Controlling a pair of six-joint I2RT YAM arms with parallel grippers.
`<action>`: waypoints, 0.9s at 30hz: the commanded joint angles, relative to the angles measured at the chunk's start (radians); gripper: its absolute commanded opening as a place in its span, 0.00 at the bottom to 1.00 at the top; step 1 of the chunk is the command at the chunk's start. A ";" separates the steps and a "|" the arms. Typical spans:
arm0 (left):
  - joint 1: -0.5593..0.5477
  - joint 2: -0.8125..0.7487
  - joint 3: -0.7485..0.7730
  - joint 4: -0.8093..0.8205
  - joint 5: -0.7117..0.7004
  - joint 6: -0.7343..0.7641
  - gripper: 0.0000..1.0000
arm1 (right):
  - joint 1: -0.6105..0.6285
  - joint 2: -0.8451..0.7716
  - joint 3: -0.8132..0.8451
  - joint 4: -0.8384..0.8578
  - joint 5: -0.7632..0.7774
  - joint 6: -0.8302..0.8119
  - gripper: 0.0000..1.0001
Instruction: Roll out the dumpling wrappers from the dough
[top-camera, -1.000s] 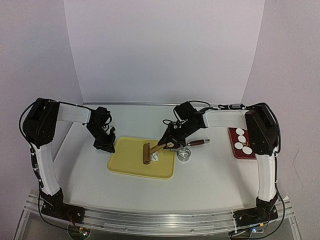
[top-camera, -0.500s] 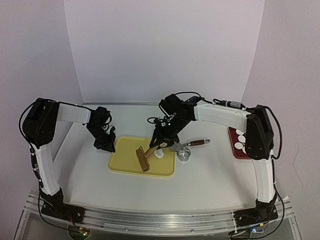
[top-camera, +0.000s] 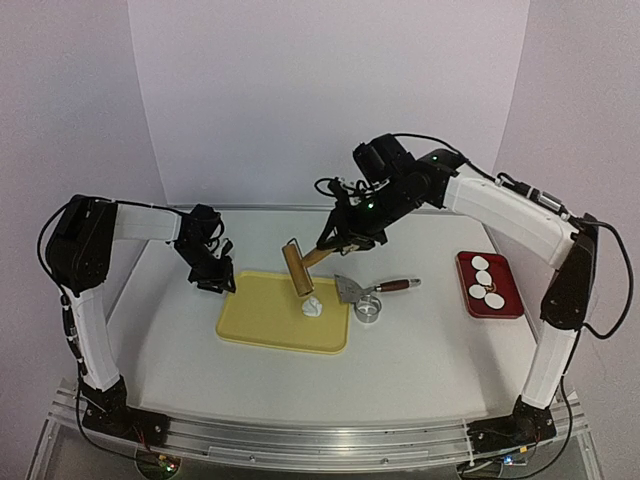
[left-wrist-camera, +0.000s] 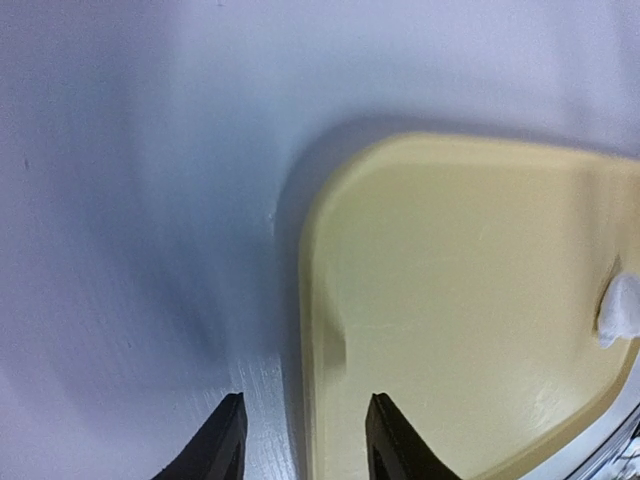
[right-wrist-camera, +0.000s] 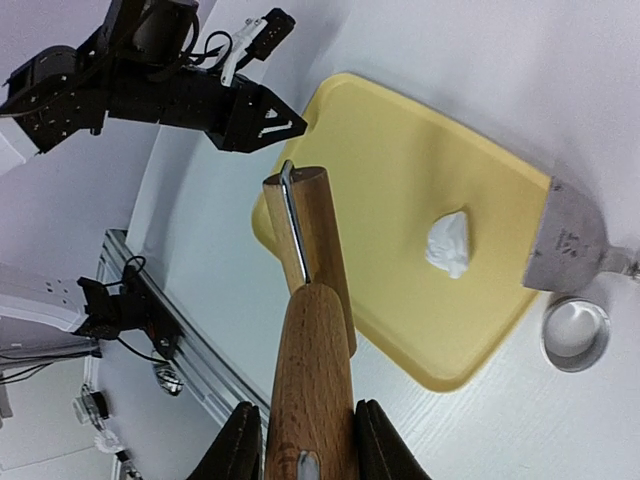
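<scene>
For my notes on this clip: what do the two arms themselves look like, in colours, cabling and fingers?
The left arm and right arm share one design: white tubular links joined by bulky black joints, with thin black cables looping alongside. The fingers are black and taper to points.

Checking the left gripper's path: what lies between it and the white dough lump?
Only bare yellow tray separates left gripper from white dough lump, per left wrist view.

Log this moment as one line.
right gripper: shut on rolling pin, held above board | left gripper: open, astride board edge | dough lump: on board | dumpling wrappers: four on red tray
</scene>
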 joint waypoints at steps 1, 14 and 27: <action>0.007 -0.109 0.017 -0.005 -0.021 -0.083 0.50 | 0.008 0.002 0.107 -0.150 0.203 -0.147 0.00; -0.007 -0.451 -0.382 0.017 0.006 -0.560 0.62 | 0.025 0.011 0.166 -0.241 0.402 -0.279 0.00; -0.127 -0.512 -0.527 0.125 0.041 -0.805 0.51 | 0.026 -0.033 0.121 -0.207 0.358 -0.278 0.00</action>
